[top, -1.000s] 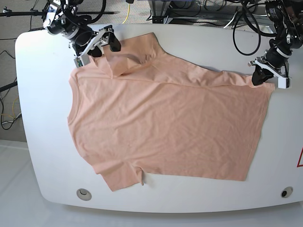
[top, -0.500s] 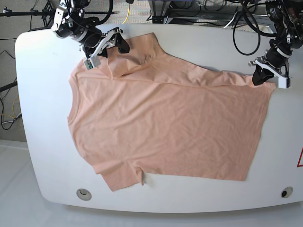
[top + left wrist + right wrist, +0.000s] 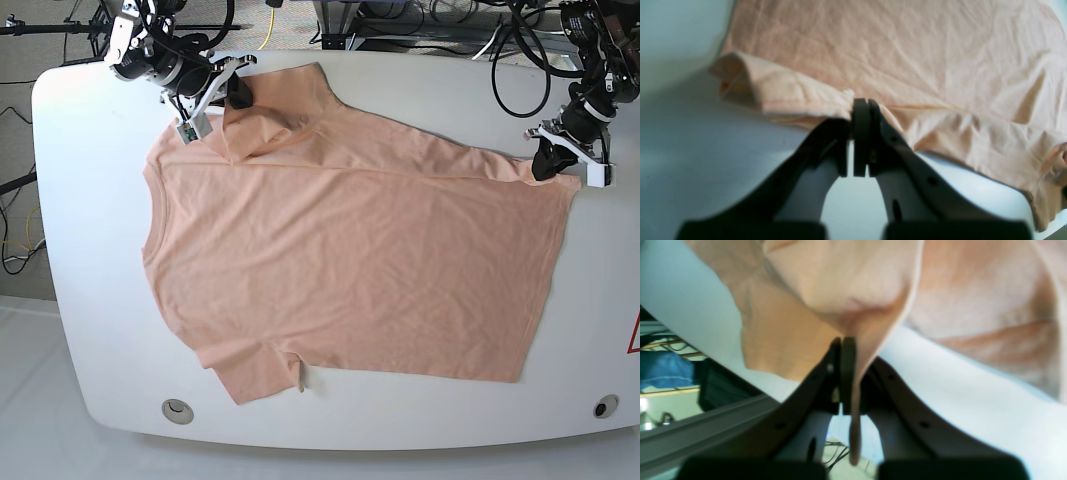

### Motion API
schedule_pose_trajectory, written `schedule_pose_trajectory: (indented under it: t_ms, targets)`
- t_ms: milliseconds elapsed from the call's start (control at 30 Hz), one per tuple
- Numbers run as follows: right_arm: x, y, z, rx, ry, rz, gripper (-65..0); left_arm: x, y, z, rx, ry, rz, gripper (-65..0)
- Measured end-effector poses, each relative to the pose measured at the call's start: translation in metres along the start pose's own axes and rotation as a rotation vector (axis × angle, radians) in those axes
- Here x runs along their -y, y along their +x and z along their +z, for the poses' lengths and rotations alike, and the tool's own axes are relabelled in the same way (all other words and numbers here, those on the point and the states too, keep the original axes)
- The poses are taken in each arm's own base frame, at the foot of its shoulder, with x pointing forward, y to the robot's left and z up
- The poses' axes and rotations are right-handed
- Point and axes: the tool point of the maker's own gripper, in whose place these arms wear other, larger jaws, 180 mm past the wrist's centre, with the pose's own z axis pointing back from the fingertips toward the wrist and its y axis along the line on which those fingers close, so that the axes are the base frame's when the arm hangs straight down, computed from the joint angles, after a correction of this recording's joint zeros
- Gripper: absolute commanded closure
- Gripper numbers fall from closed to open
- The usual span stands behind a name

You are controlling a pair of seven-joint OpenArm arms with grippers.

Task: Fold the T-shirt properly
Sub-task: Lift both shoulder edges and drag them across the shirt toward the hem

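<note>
The peach T-shirt [image 3: 350, 260] lies spread on the white table, collar toward the base view's left. My right gripper [image 3: 236, 93] is at the back left, shut on the edge of the far sleeve. In the right wrist view a fold of the T-shirt [image 3: 846, 283] runs down between the closed fingers of that gripper [image 3: 848, 343]. My left gripper [image 3: 543, 163] is at the back right, shut on the hem corner. In the left wrist view, this gripper [image 3: 861, 104] pinches the T-shirt's [image 3: 907, 50] rolled edge well above the table.
The white table [image 3: 90, 300] has rounded corners and two round fittings at the front, one left [image 3: 177, 409] and one right [image 3: 604, 406]. Cables [image 3: 520, 60] hang behind the back edge. The table's back edge [image 3: 723, 413] runs close under the right gripper.
The right gripper has slid along the far sleeve toward the back edge and closed on the cloth, drawing the sleeve back a little. The left gripper has kept its grip and place.
</note>
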Motion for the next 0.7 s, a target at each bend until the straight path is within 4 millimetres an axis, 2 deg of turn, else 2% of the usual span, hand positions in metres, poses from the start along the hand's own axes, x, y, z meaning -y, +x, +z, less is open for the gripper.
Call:
schedule_pose_trajectory:
  t_ms: [200,433,700]
  targets:
    - [-0.01,0.021,0.015,0.058,-0.016,0.068,0.0,0.0,0.0,0.0,-0.001,0.0,-0.001,-0.1]
    - [-0.014,0.046,0.014,0.122,0.01,0.085,0.0,0.0,0.0,0.0,-0.001,-0.002,-0.001,-0.1]
    - [-0.017,0.095,0.017,0.242,0.045,0.131,0.0,0.003,0.012,-0.005,0.025,-0.011,-0.008,-0.1]
